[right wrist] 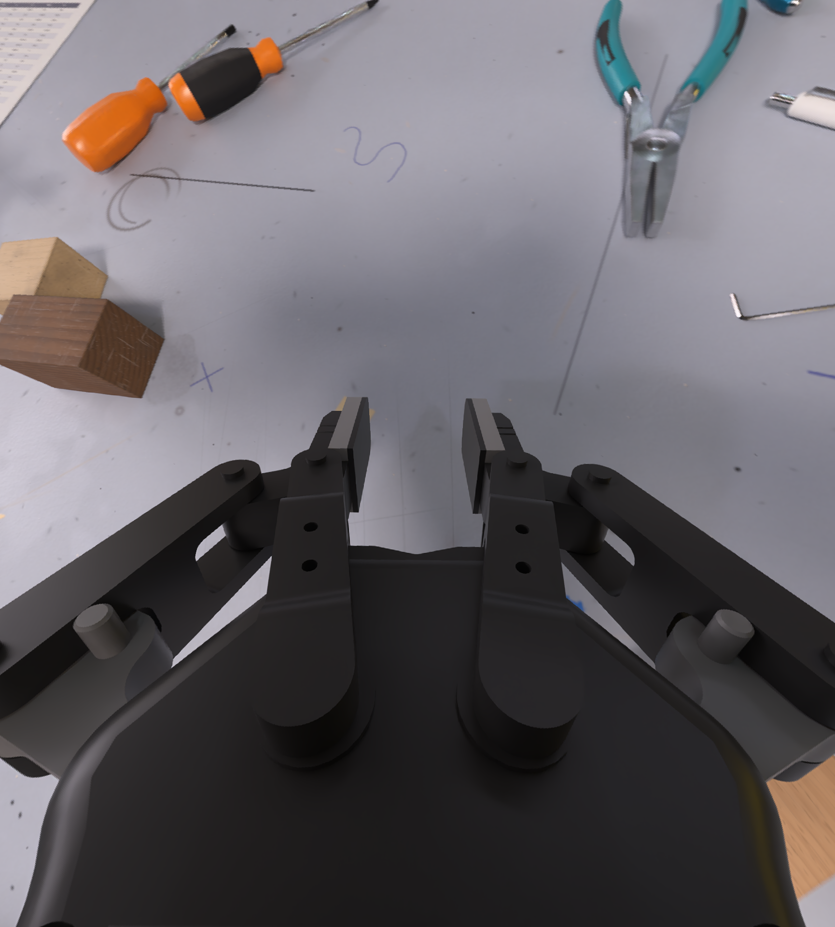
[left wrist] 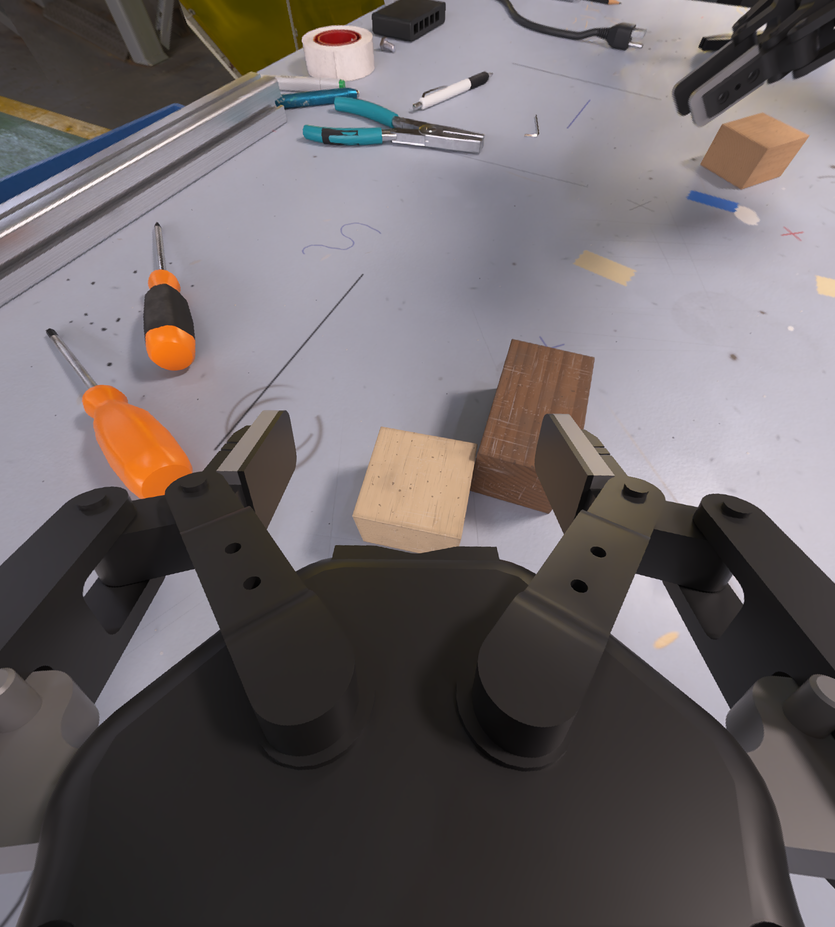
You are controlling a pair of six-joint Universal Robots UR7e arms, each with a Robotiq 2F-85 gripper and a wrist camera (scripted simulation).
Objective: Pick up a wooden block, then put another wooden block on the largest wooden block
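Hovering above the table (left wrist: 455, 251), my left gripper (left wrist: 415, 451) has its jaws spread wide and empty, with the pale wooden block (left wrist: 415, 489) lying below and between the two pads. That is the block I judge I should lift first. To take it well, I would come straight down so the pads meet two opposite flat faces squarely, not a corner, since the block sits slightly turned relative to my fingers.

Just beside it, touching or nearly so at one corner, lies the dark wooden block (left wrist: 531, 426), longer than the pale one. My own right-hand pad (left wrist: 563, 461) sits in front of that dark block in this view, so I must watch that it slides into the narrow space between the two blocks without nudging the dark one.

Farther off sits a tan cube (left wrist: 751, 150), with my right gripper (right wrist: 415, 436) nearby, jaws partly parted and holding nothing.

The orange screwdriver (left wrist: 129, 441) lies close to my left pad; I should keep clear of its handle on the way down.
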